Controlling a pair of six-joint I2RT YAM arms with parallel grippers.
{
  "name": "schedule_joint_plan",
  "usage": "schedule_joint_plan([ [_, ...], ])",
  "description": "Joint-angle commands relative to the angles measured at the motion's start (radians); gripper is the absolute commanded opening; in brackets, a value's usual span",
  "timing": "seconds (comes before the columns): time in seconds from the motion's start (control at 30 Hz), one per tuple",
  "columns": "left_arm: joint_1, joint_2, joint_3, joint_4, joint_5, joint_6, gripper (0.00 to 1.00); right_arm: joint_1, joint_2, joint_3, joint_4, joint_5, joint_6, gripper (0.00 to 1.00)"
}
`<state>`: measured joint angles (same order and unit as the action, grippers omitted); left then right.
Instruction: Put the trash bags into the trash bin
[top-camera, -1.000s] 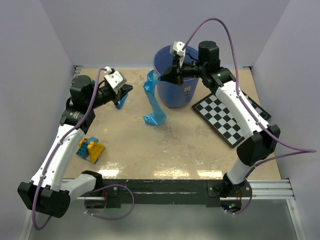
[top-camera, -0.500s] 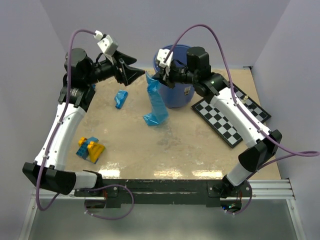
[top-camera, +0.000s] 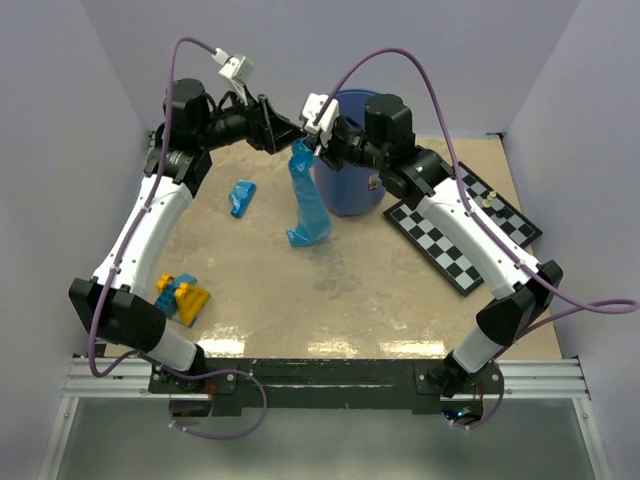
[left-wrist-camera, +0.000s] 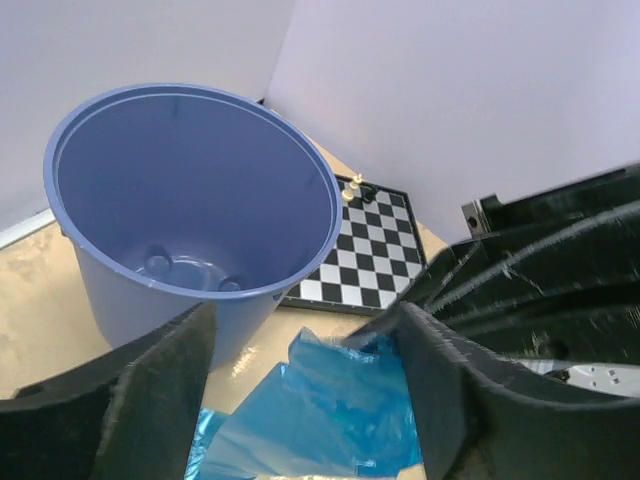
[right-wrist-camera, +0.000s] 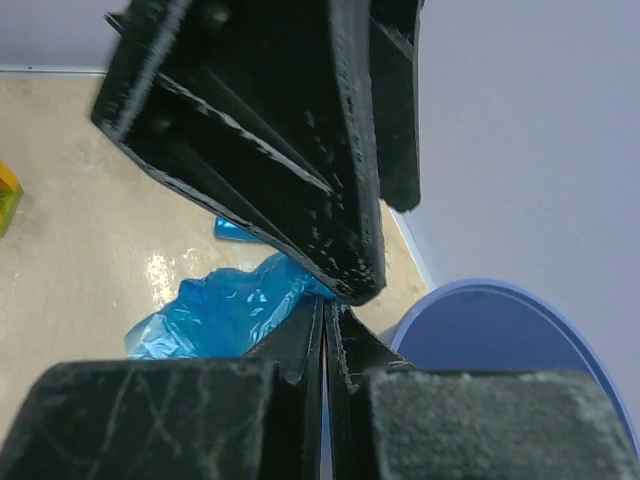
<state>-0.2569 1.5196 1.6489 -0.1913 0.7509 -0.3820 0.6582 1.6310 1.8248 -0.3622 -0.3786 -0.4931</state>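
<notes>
Right gripper (top-camera: 316, 147) is pressed shut on the top edge of one trash bag (top-camera: 305, 195). In the right wrist view I see the blue film caught in the thin slit between its two fingers (right-wrist-camera: 150, 420). This bag hangs down from the grip as a long strip, just beside the left wall of the trash bin (top-camera: 350, 185), and its lower end lies crumpled on the table (top-camera: 380, 300).

Left gripper (top-camera: 290, 130) is spread wide and is raised very near the right one, on the left side of the bag's top. From the left wrist, the crinkled film shows low between the spread fingers (left-wrist-camera: 150, 400), and I cannot tell if they touch it.

The bin stands upright at the far middle of the table, with its open mouth toward the left wrist camera. A second trash bag (top-camera: 241, 197), small and folded, lies flat on the table to the left, well apart from the bin. A chessboard (top-camera: 460, 235) lies to the right of the bin, near its base. Some toy blocks (top-camera: 181, 298) lie near the left arm.
</notes>
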Motion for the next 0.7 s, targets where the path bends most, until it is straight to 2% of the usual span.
schedule_joint_plan([
  [0.0, -0.019, 0.013, 0.071, -0.008, 0.033, -0.043, 0.67, 0.011, -0.002, 0.044, 0.057, 0.056, -0.015, 0.00],
  [0.1, -0.019, 0.011, 0.057, -0.037, 0.031, -0.015, 0.51, 0.011, -0.008, 0.039, 0.069, 0.102, -0.009, 0.00],
  [0.37, 0.001, -0.019, 0.026, -0.118, 0.065, 0.086, 0.39, 0.009, -0.031, -0.007, 0.085, 0.187, -0.007, 0.00],
  [0.47, 0.001, -0.026, 0.012, -0.140, 0.061, 0.109, 0.31, 0.009, -0.033, -0.012, 0.094, 0.204, -0.001, 0.00],
  [0.57, 0.002, -0.027, 0.008, -0.143, 0.065, 0.104, 0.31, 0.009, -0.028, -0.012, 0.101, 0.210, -0.001, 0.00],
  [0.67, 0.002, -0.019, 0.002, -0.105, 0.090, 0.049, 0.44, 0.011, -0.030, -0.015, 0.097, 0.187, -0.010, 0.00],
])
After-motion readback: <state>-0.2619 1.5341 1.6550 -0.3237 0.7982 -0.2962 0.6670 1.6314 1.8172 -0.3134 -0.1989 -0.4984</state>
